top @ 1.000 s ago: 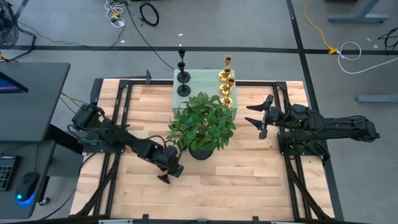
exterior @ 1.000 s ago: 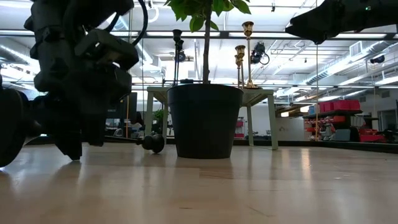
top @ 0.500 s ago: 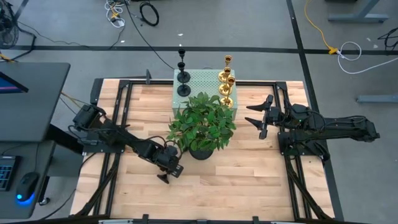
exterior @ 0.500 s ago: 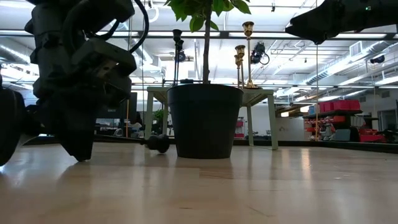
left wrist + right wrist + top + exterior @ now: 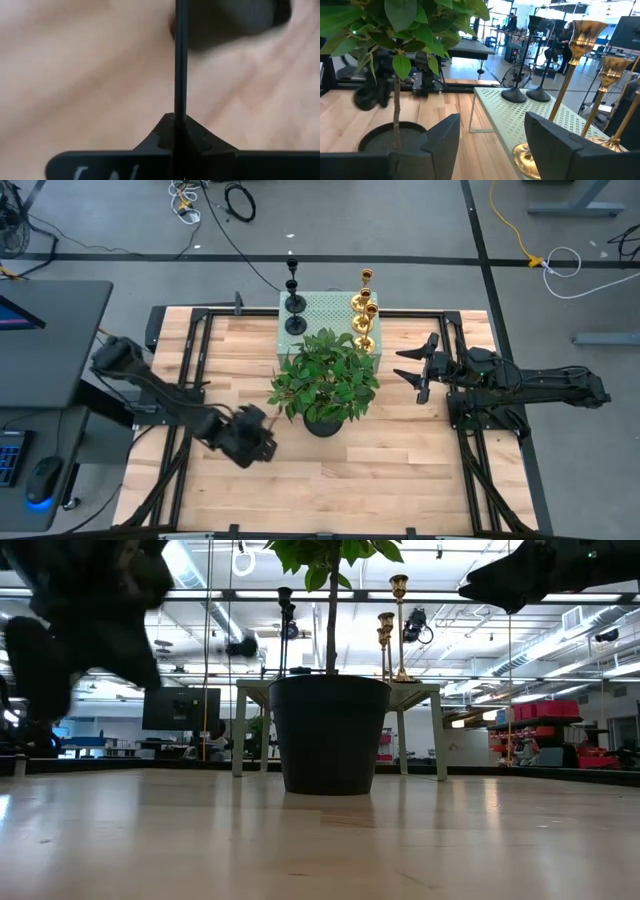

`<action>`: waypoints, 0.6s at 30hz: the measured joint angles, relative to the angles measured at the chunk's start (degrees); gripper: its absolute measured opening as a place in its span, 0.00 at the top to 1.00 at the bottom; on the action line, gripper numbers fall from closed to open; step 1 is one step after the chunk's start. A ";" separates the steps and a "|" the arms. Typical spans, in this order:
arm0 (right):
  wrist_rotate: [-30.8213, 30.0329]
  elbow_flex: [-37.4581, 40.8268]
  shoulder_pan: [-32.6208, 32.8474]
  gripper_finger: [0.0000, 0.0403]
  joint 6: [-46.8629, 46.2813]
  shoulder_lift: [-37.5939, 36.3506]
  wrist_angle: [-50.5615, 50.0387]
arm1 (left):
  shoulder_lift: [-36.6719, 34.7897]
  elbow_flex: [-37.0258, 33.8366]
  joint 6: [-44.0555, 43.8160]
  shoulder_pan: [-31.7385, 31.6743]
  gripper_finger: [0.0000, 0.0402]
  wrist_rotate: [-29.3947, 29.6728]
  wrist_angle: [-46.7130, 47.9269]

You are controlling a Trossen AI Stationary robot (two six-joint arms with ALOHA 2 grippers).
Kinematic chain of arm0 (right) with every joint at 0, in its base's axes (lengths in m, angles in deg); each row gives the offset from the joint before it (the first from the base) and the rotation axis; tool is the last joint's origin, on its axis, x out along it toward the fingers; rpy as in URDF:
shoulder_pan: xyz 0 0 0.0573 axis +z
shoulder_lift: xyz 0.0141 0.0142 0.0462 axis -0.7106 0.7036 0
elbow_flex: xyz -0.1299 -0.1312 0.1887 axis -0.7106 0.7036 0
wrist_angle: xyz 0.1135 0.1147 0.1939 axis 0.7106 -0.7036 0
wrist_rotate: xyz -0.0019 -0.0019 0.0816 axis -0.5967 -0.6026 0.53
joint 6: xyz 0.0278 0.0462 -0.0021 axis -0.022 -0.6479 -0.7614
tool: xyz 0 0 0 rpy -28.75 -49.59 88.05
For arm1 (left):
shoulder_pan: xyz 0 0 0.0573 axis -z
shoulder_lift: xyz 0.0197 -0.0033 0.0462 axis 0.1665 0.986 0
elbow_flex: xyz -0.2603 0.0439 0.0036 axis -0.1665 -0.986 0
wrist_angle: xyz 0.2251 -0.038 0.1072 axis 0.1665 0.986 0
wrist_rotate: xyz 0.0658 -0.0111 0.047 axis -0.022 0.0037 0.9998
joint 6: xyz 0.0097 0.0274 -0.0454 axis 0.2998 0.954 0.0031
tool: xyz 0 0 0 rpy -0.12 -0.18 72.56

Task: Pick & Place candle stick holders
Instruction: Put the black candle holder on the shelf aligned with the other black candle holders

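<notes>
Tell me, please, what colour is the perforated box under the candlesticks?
Pale green perforated box, clearest in the right wrist view.

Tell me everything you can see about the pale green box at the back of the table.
The box is pale green and perforated all over, metal by its look, and stands on thin legs like a small raised stand, as the right wrist view shows. It sits at the table's far edge, behind the potted plant. Two black candlesticks stand upright at one end of its top and gold candlesticks at the other. Neither end effector touches it.

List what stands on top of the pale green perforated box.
On the box: two black candlesticks and three gold candlesticks. The plant covers its near edge, so anything there is hidden.
</notes>
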 joint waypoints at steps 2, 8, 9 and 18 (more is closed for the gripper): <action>-0.02 0.00 0.00 0.45 0.00 -0.02 0.37 | -3.18 -0.05 0.06 1.87 0.99 9.45 5.02; -0.05 0.01 -0.02 0.45 -0.02 0.00 0.60 | -9.27 -0.03 0.29 4.54 0.99 33.12 16.27; -0.05 0.00 0.00 0.45 -0.02 0.00 0.71 | -9.80 -0.03 0.56 4.52 0.99 36.08 17.95; -0.08 0.02 -0.01 0.45 -0.02 0.00 2.05 | -10.21 -0.03 0.00 2.48 0.99 52.95 29.56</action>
